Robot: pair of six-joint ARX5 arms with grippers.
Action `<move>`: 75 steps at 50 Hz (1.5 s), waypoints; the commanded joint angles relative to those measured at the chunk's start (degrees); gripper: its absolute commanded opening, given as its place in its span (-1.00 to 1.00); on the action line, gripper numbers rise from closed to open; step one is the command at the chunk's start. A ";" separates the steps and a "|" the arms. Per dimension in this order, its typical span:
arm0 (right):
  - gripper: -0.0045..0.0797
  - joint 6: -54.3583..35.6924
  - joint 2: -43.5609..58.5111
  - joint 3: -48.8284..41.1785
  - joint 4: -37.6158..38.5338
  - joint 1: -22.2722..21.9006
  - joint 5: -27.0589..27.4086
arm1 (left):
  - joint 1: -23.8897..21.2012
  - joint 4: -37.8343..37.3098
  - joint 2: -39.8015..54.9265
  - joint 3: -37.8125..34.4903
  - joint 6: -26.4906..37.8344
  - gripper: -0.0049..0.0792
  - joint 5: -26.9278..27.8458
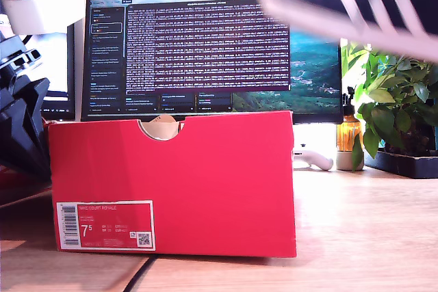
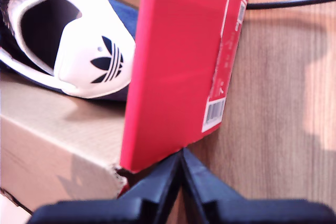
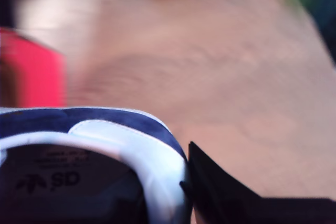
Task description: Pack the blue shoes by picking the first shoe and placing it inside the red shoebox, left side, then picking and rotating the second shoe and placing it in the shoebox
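**One shoe in the box, the other one in the air**

The red shoebox (image 1: 171, 182) stands on the bench (image 1: 363, 230), in the middle of the exterior view, with its white label (image 1: 105, 224) low on the wall that faces the camera. The half-round notch in its top edge is visible too.

My first end effector (image 2: 182, 153) has its two black fingers pressed together at the tips, with nothing between them. It hangs just at a corner of the labelled red wall. In the first wrist view, the first shoe (image 2: 68, 45) lies on the pale cardboard on the inner side of that wall. Its white heel tab with the dark trefoil mark is turned toward the camera.

My second end effector (image 3: 181, 182) holds the second shoe (image 3: 89, 129) by the heel collar. One black finger (image 3: 220, 187) lies against the outside of the white rim; the other finger is hidden by the shoe. In the exterior view this shoe (image 1: 369, 5) is a blurred shape – dark with white stripes – high at the exterior view's right, above the box and well apart from it.

A black arm (image 1: 20, 121) stands at the exterior view's left; I cannot tell which arm it is. Behind the box is a monitor (image 1: 212, 46), and a green plant (image 1: 397, 100) stands at the exterior view's right.
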 commanded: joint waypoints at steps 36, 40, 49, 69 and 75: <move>-0.92 -34.93 0.28 1.88 28.30 13.35 -16.85 | -0.17 0.22 0.90 0.22 -0.39 -0.93 0.33; -0.92 -34.93 1.33 1.88 30.56 14.97 -17.55 | -0.17 0.22 0.90 0.22 -0.37 -0.93 1.53; -0.92 -36.35 5.90 1.88 33.18 18.43 -17.53 | -0.17 0.22 0.90 0.22 -0.37 -0.93 2.10; -0.92 -41.40 16.68 1.88 43.32 20.81 -17.46 | -0.20 -0.13 0.90 0.22 0.17 -0.93 2.21; -0.92 -46.05 18.75 1.88 43.67 20.83 -17.35 | -0.20 -0.24 0.90 0.24 0.20 -0.93 2.21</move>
